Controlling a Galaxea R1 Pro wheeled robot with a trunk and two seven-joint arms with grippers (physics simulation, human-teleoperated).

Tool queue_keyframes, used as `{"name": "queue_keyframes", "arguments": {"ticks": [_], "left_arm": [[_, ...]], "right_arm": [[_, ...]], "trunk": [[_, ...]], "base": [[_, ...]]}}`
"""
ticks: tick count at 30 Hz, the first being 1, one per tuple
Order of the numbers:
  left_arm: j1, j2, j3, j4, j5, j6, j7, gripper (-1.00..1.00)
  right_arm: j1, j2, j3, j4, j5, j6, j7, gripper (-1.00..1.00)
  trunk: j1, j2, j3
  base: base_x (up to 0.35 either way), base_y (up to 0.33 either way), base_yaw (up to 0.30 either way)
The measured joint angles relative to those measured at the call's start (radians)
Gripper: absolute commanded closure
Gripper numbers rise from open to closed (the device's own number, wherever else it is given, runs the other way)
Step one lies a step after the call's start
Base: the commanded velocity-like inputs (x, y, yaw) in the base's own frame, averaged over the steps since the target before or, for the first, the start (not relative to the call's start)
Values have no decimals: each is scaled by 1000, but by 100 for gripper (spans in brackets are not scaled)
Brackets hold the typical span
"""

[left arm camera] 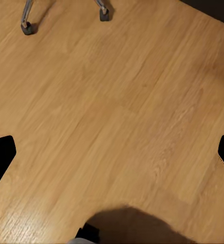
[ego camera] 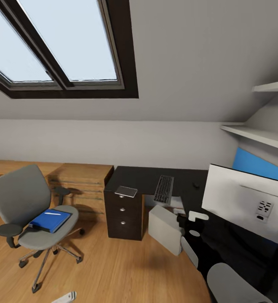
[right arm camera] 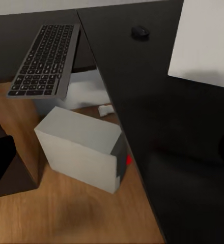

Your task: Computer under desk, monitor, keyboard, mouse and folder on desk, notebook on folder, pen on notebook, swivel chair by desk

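- On the chair [ego camera: 33,210], the folder [ego camera: 50,219] could be tipped off if nudged.
- Left gripper [left arm camera: 112,152] is spread wide, empty; right gripper's state cannot be told.

We see low light-wood cabinets [ego camera: 78,179] along the far wall, two white shelves [ego camera: 261,134] at right, and a blue wall panel [ego camera: 257,165] beneath them.

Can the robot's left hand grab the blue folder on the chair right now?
Probably not yet. The folder lies on the swivel chair seat, while the left hand points down at bare floor, only the chair's casters ahead.
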Motion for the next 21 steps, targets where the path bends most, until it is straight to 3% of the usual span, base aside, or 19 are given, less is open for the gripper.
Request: {"name": "queue_keyframes", "arguments": {"ticks": [4, 6, 9, 10, 13, 16, 21], "left_arm": [[0, -4, 18, 0, -1, 0, 0, -100], [0, -5, 19, 0, -3, -2, 2, -100], [0, -6, 19, 0, -3, -17, 4, -100], [0, -6, 19, 0, -4, -28, 5, -100], [0, -6, 17, 0, -4, -53, 7, -100], [0, -7, 15, 0, -3, -64, 7, -100], [0, -8, 14, 0, -2, -68, 7, -100]], "right_arm": [[0, 7, 9, -3, 0, 0, 0, -100], [0, 28, 33, -14, 0, 17, -3, -100], [-7, 42, 42, -87, -4, 96, -6, -100], [-23, 45, 44, -140, -2, 165, -12, -100], [-94, 49, 44, -253, -4, 355, -48, -100], [-227, 59, 43, -306, -14, 507, -118, -100], [-379, 75, 42, -321, -64, 572, -209, -100]], "trunk": [[0, 0, 0], [1, 0, 0], [0, 0, 0], [1, 0, 0], [1, 0, 0], [1, 0, 0], [0, 0, 0]], "base": [[20, 1, 0], [3, 0, 0], [1, 0, 0], [0, 0, 0], [0, 0, 0], [0, 0, 0], [0, 0, 0]]}}
